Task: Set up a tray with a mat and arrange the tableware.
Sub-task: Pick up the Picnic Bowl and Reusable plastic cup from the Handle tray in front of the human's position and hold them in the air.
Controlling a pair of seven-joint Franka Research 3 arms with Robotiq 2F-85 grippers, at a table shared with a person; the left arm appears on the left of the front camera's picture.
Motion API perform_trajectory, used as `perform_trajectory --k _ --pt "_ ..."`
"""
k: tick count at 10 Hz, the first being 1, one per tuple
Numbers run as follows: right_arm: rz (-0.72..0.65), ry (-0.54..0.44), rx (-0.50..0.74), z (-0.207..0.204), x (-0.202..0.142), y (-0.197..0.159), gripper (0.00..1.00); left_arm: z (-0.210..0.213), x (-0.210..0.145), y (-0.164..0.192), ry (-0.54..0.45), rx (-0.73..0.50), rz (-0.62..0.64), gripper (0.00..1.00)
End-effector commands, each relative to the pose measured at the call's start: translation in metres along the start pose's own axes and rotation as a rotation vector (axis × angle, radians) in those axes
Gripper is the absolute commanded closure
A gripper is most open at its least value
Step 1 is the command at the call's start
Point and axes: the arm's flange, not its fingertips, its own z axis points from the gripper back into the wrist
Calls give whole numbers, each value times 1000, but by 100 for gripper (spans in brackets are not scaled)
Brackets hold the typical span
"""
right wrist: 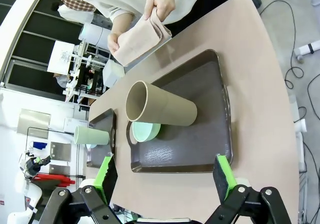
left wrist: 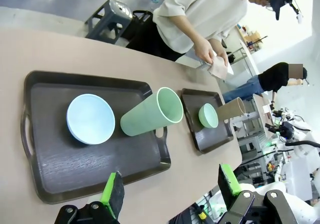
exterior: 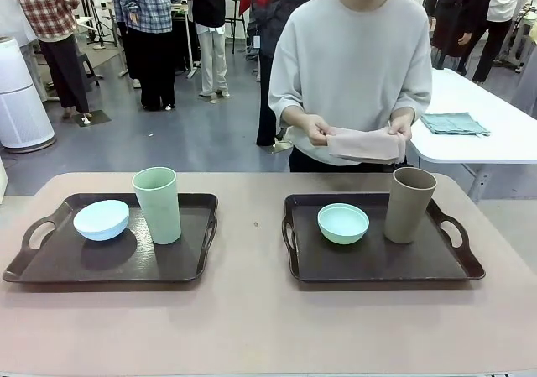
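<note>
Nearest me, the green-padded fingers of my left tool (left wrist: 170, 181) stood wide apart with nothing between them, held high on my side of the left tray (exterior: 59, 264); my right tool (right wrist: 165, 168) was likewise spread and empty on my side of the right tray (exterior: 419, 264). Both dark brown trays with handles lay side by side, well apart, on a smooth pinkish-beige desk (exterior: 252, 327) with rounded corners. On the left tray sat the pale blue bowl (exterior: 101, 219), open side up, just beside the pale green cup (exterior: 157, 205). On the right tray the mint green bowl (exterior: 343, 222) sat near the brown-tan cup (exterior: 409, 204). Both cups stood upright, long axes vertical, mouths pointing up. Across the desk a person (exterior: 352, 58) in a pale sweater held a folded pink mat (exterior: 365, 144) in both hands (exterior: 317, 129), above the far edge and off the trays. Behind lay a grey-blue floor (exterior: 201, 133) with other people standing, and a white desk (exterior: 503, 142) carrying a folded teal cloth (exterior: 454, 123).
</note>
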Motion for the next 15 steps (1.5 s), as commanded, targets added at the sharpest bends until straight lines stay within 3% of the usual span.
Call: perform_trajectory --k 1,15 --pt "20 -1 18 -1 3 -2 0 0 2 3 -10 -22 -22 0" --pt "20 -1 18 -1 3 -2 0 0 2 3 -10 -22 -22 0"
